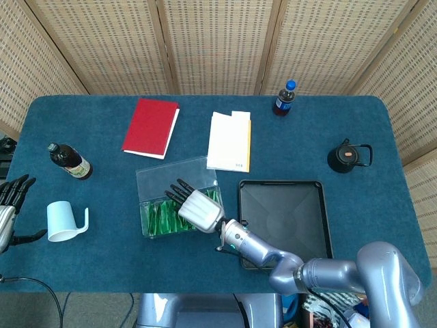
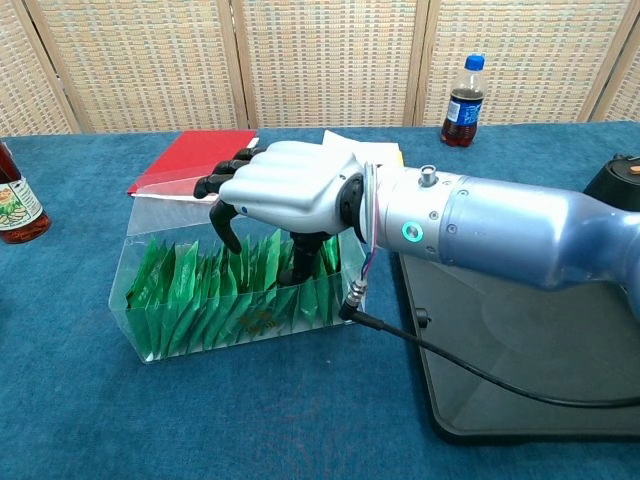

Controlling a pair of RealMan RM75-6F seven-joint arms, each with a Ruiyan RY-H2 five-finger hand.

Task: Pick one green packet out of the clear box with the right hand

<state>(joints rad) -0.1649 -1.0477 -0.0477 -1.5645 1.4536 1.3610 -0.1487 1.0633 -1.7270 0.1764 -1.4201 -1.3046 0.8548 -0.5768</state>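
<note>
Chest view: tray (image 2: 560, 400) beside clear box (image 2: 150, 310)

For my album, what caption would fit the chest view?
Right hand reaching into the clear box, fingers down among the green packets.

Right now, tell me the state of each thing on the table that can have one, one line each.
clear box: lid open, full of green packets
right hand: over the box, thumb down among the packets, grip unclear
left hand: at the table edge, fingers spread, holding nothing
cola bottle: upright, capped
brown bottle: upright
mug: on its side
black tray: empty
</note>
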